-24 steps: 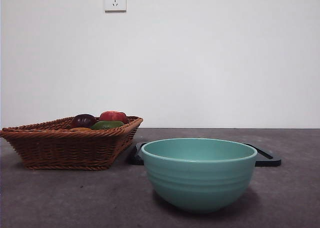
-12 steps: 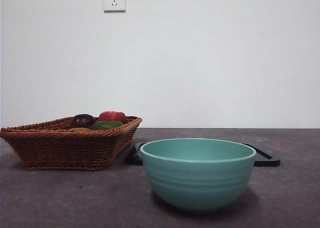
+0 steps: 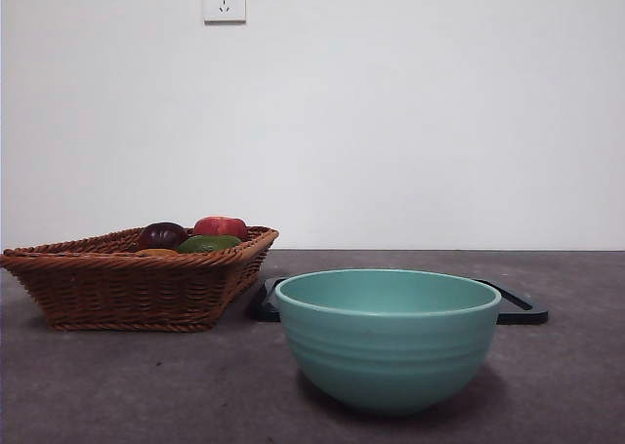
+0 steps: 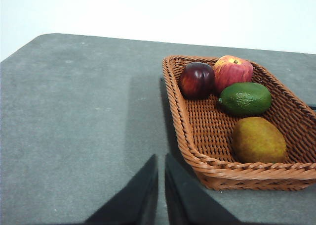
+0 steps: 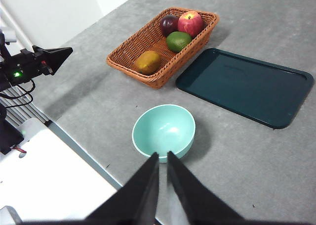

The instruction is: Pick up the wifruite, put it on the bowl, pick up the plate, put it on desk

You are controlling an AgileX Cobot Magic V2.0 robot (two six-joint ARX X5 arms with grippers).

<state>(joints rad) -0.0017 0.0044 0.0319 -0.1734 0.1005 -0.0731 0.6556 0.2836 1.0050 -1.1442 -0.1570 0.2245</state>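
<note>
Both grippers hang clear of the work with nothing in them: the left gripper point(image 4: 161, 185) has its two black jaws drawn nearly together, a thin slit between them, above bare tabletop just beside the basket's near corner; the right gripper point(image 5: 163, 185) is likewise almost closed, high over the table near the bowl. Neither shows in the front view.

By size, the desk point(image 5: 256, 156) comes first, a flat dark grey surface carrying everything. On it lies a dark teal tray point(image 5: 244, 85), rectangular and bare, beside the basket and behind the bowl as the front view has it. A brown wicker basket point(image 4: 197, 156) sits next to the tray, touching or nearly touching its edge. The mint-green bowl point(image 3: 388, 342) stands upright and apart from the basket, with nothing inside it in the right wrist view.

Inside the basket, the wifruite point(image 4: 259, 140) lies at the end nearest the left gripper, an orange-brown oval. Just beyond it rests a green fruit point(image 4: 246, 98), then a red fruit point(image 4: 232, 71) and a dark purple fruit point(image 4: 196, 79) side by side at the far end.
</note>
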